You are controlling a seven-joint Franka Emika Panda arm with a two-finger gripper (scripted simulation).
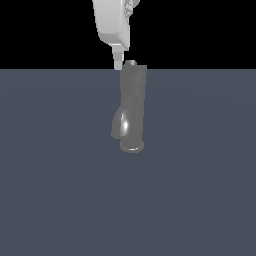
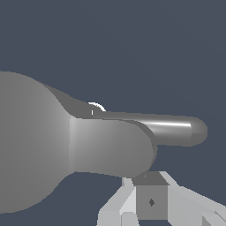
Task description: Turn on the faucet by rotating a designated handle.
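Faucet [image 1: 133, 107]: a dull grey metallic tap standing upright on the flat blue-grey table [image 1: 60, 190], near the middle of the exterior view. Its round flared base rests on the surface; the cylindrical body rises to a slightly wider cap with a small rounded knob on top. A short, glossy spout curves downward from the body toward the exterior view's left, its tip hanging clear of the table. In the wrist view the faucet [image 2: 106, 145] fills the frame from above, the cap large and the handle shining beyond it. The handle can be made out in the wrist view as a long rod with a rounded tip.
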